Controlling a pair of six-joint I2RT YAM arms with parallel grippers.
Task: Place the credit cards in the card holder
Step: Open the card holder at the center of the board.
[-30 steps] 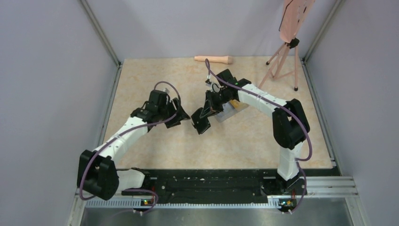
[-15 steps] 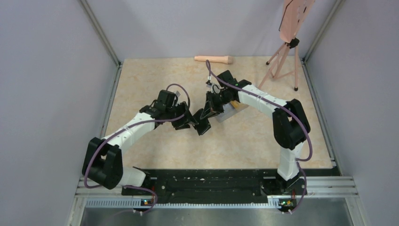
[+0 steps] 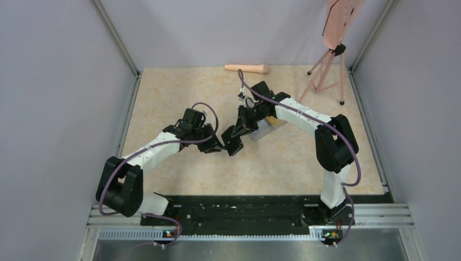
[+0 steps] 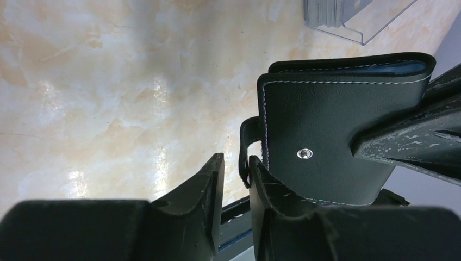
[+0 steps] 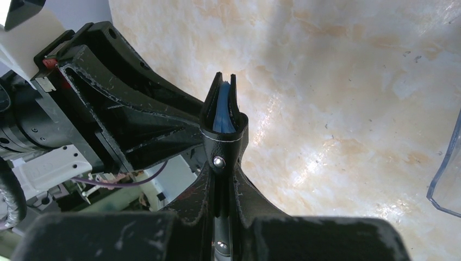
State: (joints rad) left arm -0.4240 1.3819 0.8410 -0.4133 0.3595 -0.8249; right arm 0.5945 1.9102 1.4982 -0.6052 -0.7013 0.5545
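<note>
The black card holder (image 3: pixel 234 142) hangs above the table, folded, with my right gripper (image 3: pixel 242 126) shut on it. In the right wrist view the card holder (image 5: pixel 224 133) stands edge-on between that gripper's (image 5: pixel 223 179) fingers, its blue inside showing. My left gripper (image 3: pixel 220 148) is at the holder's left edge. In the left wrist view the holder's clasp tab (image 4: pixel 245 147) lies in the narrow gap of the left gripper (image 4: pixel 235 168), against the right finger, with daylight beside the left finger (image 4: pixel 213 182). The credit cards (image 4: pixel 331 10) lie stacked in a clear box (image 3: pixel 262 130).
A corner of the clear box (image 5: pixel 448 179) shows at the right wrist view's edge. A pink handle-like object (image 3: pixel 247 68) lies at the table's back edge. A pink tripod with a board (image 3: pixel 326 65) stands at the back right. Grey walls enclose the table.
My left arm has swung right to the card holder's edge and its jaws have narrowed around the clasp tab. The right arm and the holder have stayed put.
</note>
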